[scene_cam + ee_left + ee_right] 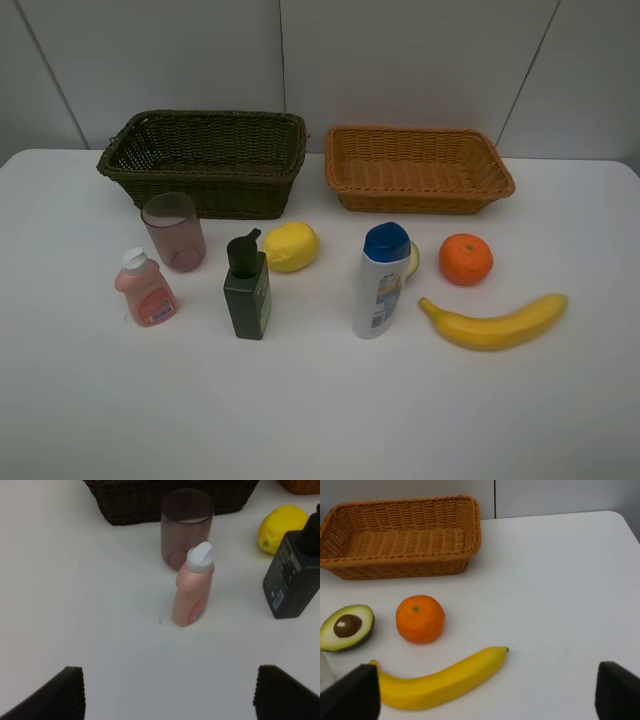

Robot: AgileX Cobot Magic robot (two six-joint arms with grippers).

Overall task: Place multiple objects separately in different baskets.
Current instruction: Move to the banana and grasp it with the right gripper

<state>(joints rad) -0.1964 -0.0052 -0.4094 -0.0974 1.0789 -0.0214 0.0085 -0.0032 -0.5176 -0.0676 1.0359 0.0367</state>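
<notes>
Bright, even overhead light, white table (320,420) slightly washed out, faint soft shadows beneath banana (495,322) and dark basket (205,160), no harsh glare, high view sharp, left wrist view softer, tips of left gripper (170,700) and right gripper (485,700) blurred in lower corners.

exterior high: above, front of table (320,420), whole layout, far | left wrist: low, near, facing pink bottle (192,587), dark basket (140,500) | right wrist: low, near, facing banana (440,680), light basket (395,567) | all shared with high view
</notes>
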